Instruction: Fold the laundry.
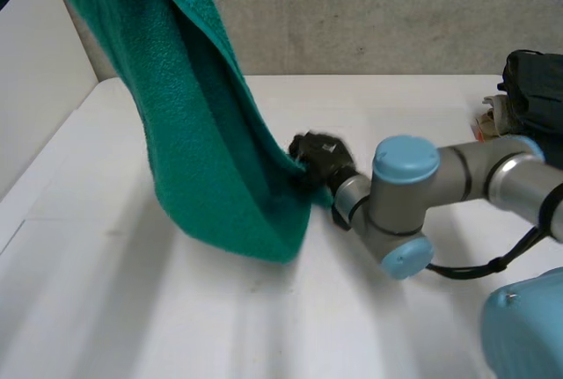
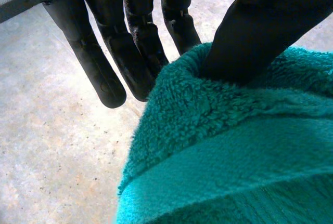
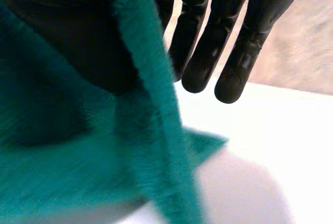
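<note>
A teal towel [image 1: 211, 150] hangs from high over the table's left side, its lowest fold just above the white table [image 1: 106, 309]. My right hand [image 1: 317, 157] is at the towel's lower right edge, close over the table. In the right wrist view the towel's hem [image 3: 151, 109] runs between the thumb and the straight fingers [image 3: 208, 42], pinched there. In the left wrist view my left hand [image 2: 135, 52] holds the towel's [image 2: 234, 146] top edge up high, the thumb pressed into the bunched cloth beside the straight fingers.
My right arm [image 1: 400, 203] reaches in from the right, low over the table. A dark bundle of things [image 1: 532, 89] sits at the table's back right corner. A grey wall stands behind the table.
</note>
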Controlling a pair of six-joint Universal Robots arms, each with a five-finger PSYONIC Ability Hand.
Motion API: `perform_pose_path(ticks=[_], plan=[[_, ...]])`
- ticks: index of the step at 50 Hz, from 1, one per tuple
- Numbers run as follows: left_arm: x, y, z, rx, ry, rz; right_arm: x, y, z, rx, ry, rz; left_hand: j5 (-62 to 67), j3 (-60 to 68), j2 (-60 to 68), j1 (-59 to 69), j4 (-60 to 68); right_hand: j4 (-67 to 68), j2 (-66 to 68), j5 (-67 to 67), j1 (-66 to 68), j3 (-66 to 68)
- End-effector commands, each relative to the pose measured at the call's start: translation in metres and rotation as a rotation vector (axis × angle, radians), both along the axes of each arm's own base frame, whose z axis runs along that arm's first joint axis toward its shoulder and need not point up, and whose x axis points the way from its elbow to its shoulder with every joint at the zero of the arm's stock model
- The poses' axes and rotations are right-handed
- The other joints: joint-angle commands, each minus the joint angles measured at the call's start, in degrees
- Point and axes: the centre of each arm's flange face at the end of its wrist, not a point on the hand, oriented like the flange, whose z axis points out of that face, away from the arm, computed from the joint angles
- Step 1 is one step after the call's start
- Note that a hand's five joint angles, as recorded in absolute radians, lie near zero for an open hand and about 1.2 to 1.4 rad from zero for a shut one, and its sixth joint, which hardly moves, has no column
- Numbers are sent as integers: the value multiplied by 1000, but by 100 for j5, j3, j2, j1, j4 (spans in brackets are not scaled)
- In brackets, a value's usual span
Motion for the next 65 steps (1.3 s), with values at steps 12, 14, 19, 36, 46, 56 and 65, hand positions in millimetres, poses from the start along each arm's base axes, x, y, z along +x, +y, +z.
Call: perform_pose_path(ticks=[12,14,19,36,46,56,65], plan=[[24,-36,-54,199,-109,133,-154,-4,244,-646,260,-254,1405,1144,1111,1463,1106,1195,1236,1339,2255,1215],[36,-52,-71,257,-129,190,-163,16,260,-661,339,-247,1405,1144,1111,1463,1106,1195,1236,1339,2255,1215],[53,-98,-126,442,-187,281,-187,37,271,-616,497,-266,1405,1144,1111,1463,1106,1195,1236,1339,2255,1215],[9,-230,-207,515,-249,221,-150,-78,154,-590,817,-347,1405,1144,1111,1463,1106,1195,1236,1339,2255,1215],[5,-245,-72,-36,0,222,-139,-82,273,-1121,408,-641,1405,1144,1111,1463,1106,1195,1236,1339,2255,1215],[15,-219,-115,160,-10,165,-138,-46,251,-1026,375,-479,1405,1144,1111,1463,1106,1195,1236,1339,2255,1215],[28,-197,-217,464,-125,152,-148,-23,132,-676,544,-199,1405,1144,1111,1463,1106,1195,1236,1339,2255,1215]])
